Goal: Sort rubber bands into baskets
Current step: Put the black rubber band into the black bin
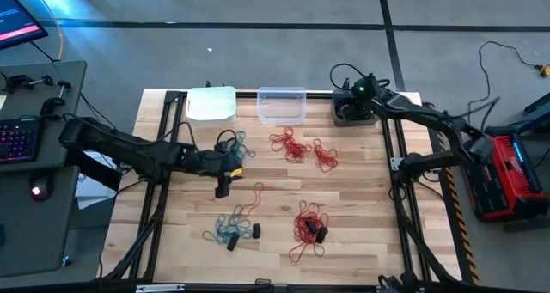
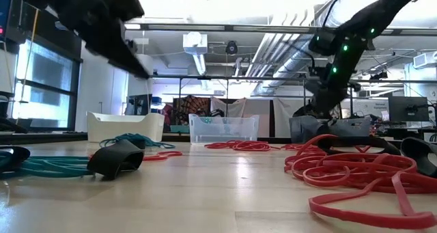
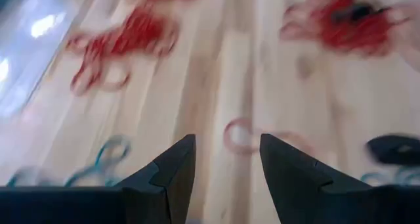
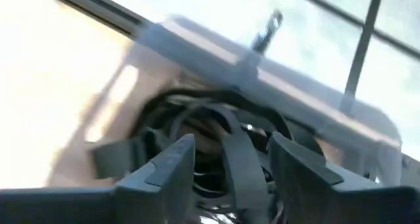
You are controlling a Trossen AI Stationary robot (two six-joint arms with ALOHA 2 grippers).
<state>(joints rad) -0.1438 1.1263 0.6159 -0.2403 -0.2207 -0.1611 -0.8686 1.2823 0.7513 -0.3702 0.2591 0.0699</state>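
Note:
My right gripper (image 4: pixel 233 142) hangs open over the dark grey basket (image 1: pixel 352 112) at the far right, which holds black rubber bands (image 4: pixel 197 129). One black band (image 4: pixel 239 165) stands between its fingers. My left gripper (image 3: pixel 226 142) is open above the table's left middle (image 1: pixel 223 186), with a red band (image 3: pixel 239 135) lying on the wood ahead of it. Red bunches (image 1: pixel 290 144) (image 1: pixel 309 224), teal bunches (image 1: pixel 225 233) (image 1: pixel 234 147) and black bands (image 1: pixel 255 230) lie on the tabletop. The white basket (image 1: pixel 211 104) and the clear basket (image 1: pixel 282 105) stand on the far edge. My right gripper has the black band (image 4: pixel 239 165) between its open fingers, over the dark grey basket. Whether either finger touches it I cannot tell.
A black frame (image 1: pixel 397 164) runs along the table's right side and another (image 1: pixel 155 198) along the left. Bare wood (image 1: pixel 361 198) lies between the red bunches and the right frame. A desk with a keyboard (image 1: pixel 21 138) stands left of the table.

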